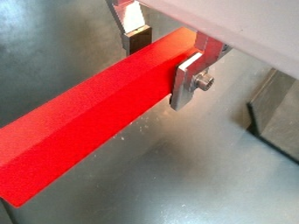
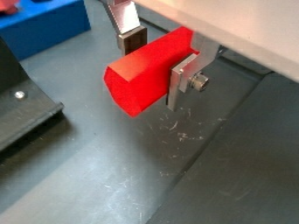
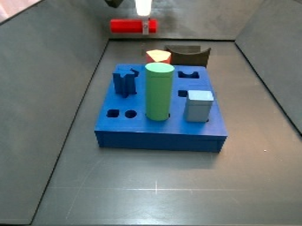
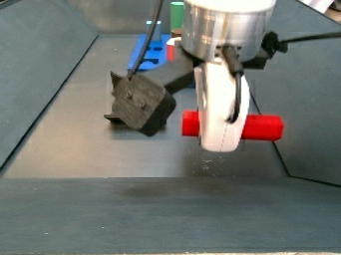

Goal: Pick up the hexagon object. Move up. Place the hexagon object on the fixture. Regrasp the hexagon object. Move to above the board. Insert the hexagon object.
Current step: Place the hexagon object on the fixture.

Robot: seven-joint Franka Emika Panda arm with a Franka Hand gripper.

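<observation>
The hexagon object (image 1: 82, 122) is a bright red bar with hexagonal ends. It lies crosswise between the flat silver fingers (image 1: 187, 80) of my gripper (image 1: 162, 68), which is shut on it. In both wrist views the bar hangs above the dark floor, and in one its hexagonal end face (image 2: 131, 83) shows. In a side view the gripper (image 4: 220, 125) holds the bar (image 4: 266, 127) well above the floor, beside the dark fixture (image 4: 140, 103). In a side view the bar (image 3: 133, 26) is far behind the blue board (image 3: 165, 132), near the fixture (image 3: 186, 53).
The board carries a green cylinder (image 3: 160, 91), a grey-blue cube (image 3: 199, 106) and a dark blue peg (image 3: 125, 82). A pale orange block (image 3: 158, 56) stands at its far edge. Grey walls enclose the floor. The fixture's base (image 2: 24, 109) and the board's corner (image 2: 41, 26) lie close to the gripper.
</observation>
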